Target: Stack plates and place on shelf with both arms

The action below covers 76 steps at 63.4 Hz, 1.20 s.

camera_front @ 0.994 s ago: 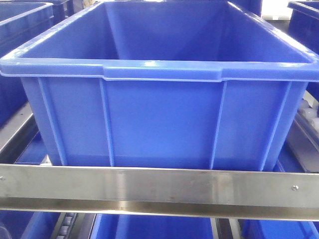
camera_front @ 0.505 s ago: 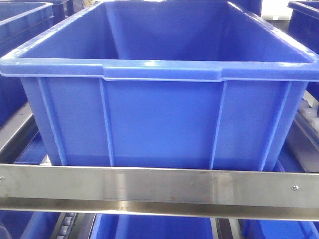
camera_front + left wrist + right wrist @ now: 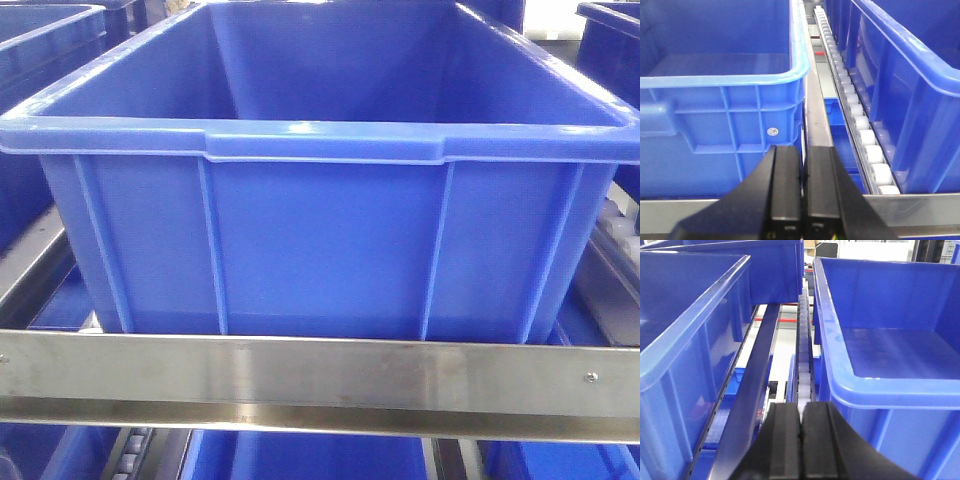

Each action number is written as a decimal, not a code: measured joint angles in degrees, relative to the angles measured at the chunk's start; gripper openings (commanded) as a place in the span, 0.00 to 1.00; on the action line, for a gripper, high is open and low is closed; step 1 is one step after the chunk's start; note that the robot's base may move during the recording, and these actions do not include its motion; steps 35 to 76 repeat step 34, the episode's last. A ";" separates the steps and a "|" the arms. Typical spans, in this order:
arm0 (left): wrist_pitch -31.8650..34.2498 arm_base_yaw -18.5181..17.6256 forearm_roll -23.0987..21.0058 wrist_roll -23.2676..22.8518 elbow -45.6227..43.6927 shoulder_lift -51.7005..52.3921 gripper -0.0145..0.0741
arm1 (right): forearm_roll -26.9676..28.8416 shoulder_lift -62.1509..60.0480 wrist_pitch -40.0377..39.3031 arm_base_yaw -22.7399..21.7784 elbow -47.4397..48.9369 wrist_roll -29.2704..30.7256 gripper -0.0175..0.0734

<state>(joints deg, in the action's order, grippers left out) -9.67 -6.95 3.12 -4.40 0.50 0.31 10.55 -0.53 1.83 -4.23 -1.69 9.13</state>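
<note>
Only the left gripper has moved since the earlier frames; no plates appear in any view.
Left gripper (image 3: 803, 165) and right gripper (image 3: 800, 422) are both closed, empty, facing roller rails (image 3: 856, 112) between blue crates (image 3: 320, 240).

Plates, two per the task: not in view from the front, left-wrist or right-wrist camera (all three checked). Look, state, pose and place cannot be told from these views.

Bright even light, glare on crate rim (image 3: 320, 130), soft focus
</note>
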 measured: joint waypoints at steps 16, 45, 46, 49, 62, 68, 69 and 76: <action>0.00 0.00 0.00 0.00 0.00 0.00 0.26 | 0.00 0.00 0.00 0.00 0.00 0.00 0.25; 0.00 0.00 0.00 0.00 0.00 0.00 0.26 | 0.00 0.00 0.00 0.00 0.00 0.00 0.25; 0.00 0.00 0.00 0.00 0.00 0.00 0.26 | 0.00 0.00 0.00 0.00 0.00 0.00 0.25; 0.00 0.00 0.00 0.00 0.00 0.00 0.26 | 0.00 0.00 0.00 0.00 0.00 0.00 0.25; 0.00 0.00 0.00 0.00 0.00 0.00 0.26 | 0.00 0.00 0.00 0.00 0.00 0.00 0.25; 0.00 0.00 0.00 0.00 0.00 0.00 0.26 | 0.00 0.00 0.00 0.00 0.00 0.00 0.25; 0.00 0.00 0.00 0.00 0.00 0.00 0.26 | 0.00 0.00 0.00 0.00 0.00 0.00 0.25; 0.00 0.00 0.00 0.00 0.00 0.00 0.26 | 0.00 0.00 0.00 0.00 0.00 0.00 0.25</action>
